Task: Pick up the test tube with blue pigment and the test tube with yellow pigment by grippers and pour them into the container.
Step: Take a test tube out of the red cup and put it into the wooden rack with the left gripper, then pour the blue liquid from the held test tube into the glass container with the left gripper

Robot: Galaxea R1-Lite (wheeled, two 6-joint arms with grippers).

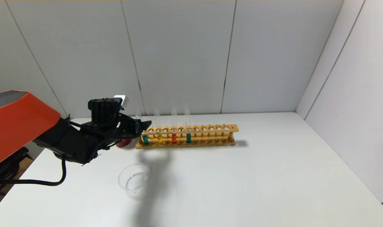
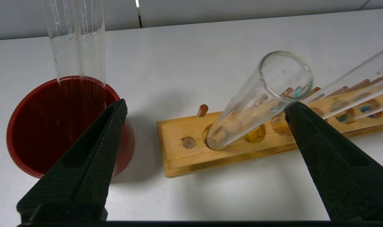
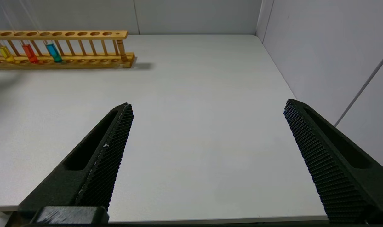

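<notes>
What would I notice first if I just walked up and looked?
The wooden rack at the back of the white table, holding four tubes with green, yellow, red and blue liquid at their bottoms. The left gripper hangs open at the rack's left end, over a red cup. A clear glass dish sits nearer, empty.
</notes>
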